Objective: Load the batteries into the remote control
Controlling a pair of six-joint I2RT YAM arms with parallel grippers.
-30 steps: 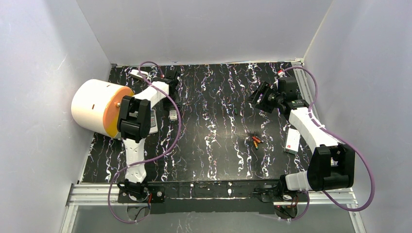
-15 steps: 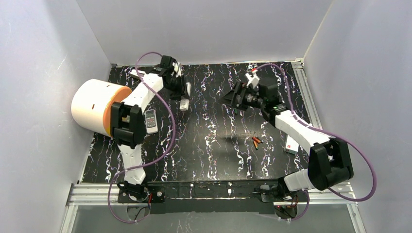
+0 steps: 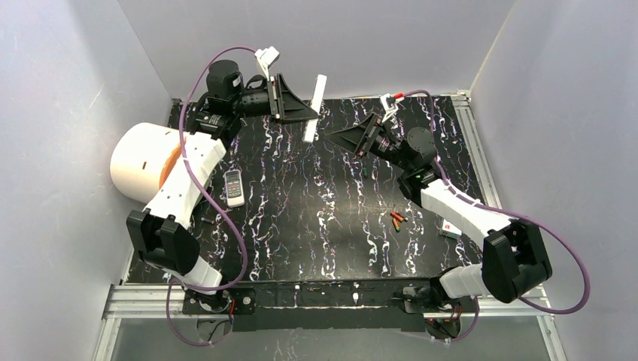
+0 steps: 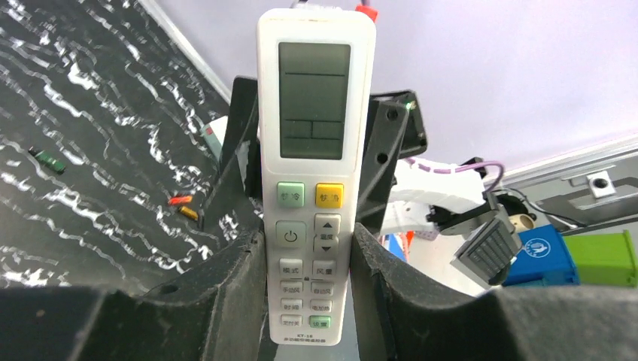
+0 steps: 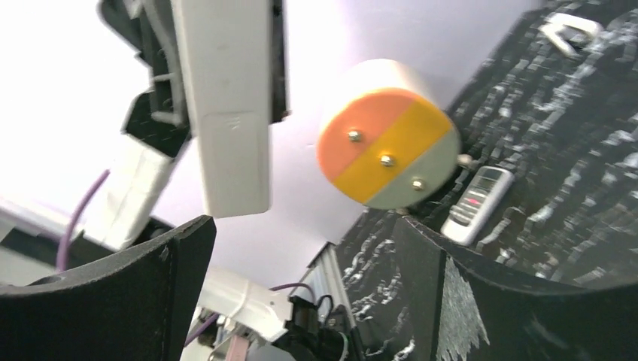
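Far left, well away from either set of fingers, a white drum (image 3: 143, 162) with an orange face lies on its side at the edge of the table (image 3: 331, 241). A small remote (image 3: 235, 186) lies flat just beside it.

The left gripper (image 3: 310, 114) is up in the air over the far side of the table. Its fingers (image 4: 226, 301) are clamped on the lower end of a long white remote (image 4: 314, 113), pressing both long sides around the button rows. The screen end sticks out sideways toward the back wall, and the screen and buttons face the wrist camera.

Just across from it, the right gripper (image 3: 347, 140) points at the remote's back, close but not touching. Its fingers (image 5: 128, 301) are spread wide with nothing between them. In the right wrist view the remote's plain back shows beyond the left finger.

The batteries (image 3: 396, 219) aren't in anybody's grip. They're a little orange-red cluster lying on the table, well apart from both sets of fingers, back toward the right arm's base from the right fingertips.

There's also a tiny green thing (image 3: 366, 171) on the table near the right fingers; I can't tell what it is. Furthest right, a small white box (image 3: 451, 228) with a red mark sits near the batteries, partly under the right arm.
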